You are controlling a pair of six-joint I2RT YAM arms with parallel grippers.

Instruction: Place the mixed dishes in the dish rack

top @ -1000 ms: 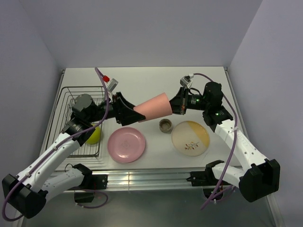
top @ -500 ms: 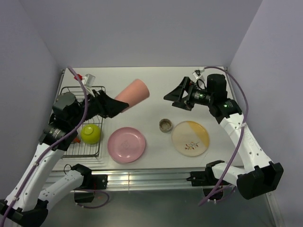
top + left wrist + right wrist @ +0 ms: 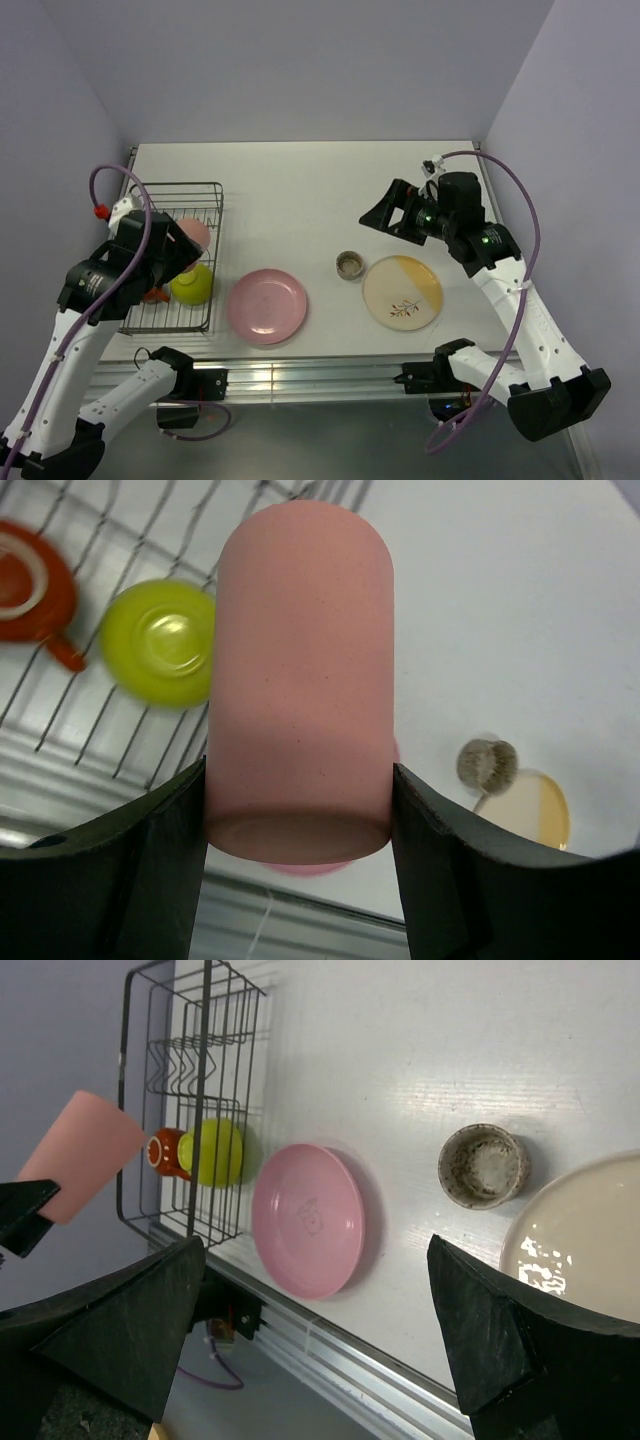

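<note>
Dish rack along the left edge of the table, carrying two of the six pieces, with a third hanging above it and three more out on the tabletop. About a third done, judging by that.

Pink plate: flat on the table just beside the rack's right side, close to the near edge. Not loaded.

Cream-and-orange plate with leaf sprig: flat toward the near right, well apart from the rack. Not loaded either.

Right gripper: raised above the table behind that plate, jaws spread wide, nothing between them.

Lime-green bowl: inside the rack at its near end. Counted as done.

Salmon-pink cup: pinched across its sides by the left gripper, held in the air over the rack, touching no wire as far as can be told. Needs lowering and letting go — probably the step in hand.

Dark red-orange mug: in the rack at its near left, just beside the bowl. Mostly hidden under the left arm from above, plain in the left wrist view. Done.

Small grey-tan cup: upright on the table between the two plates and a little behind them, just beside the rim of the cream-and-orange one. Left to do.
</note>
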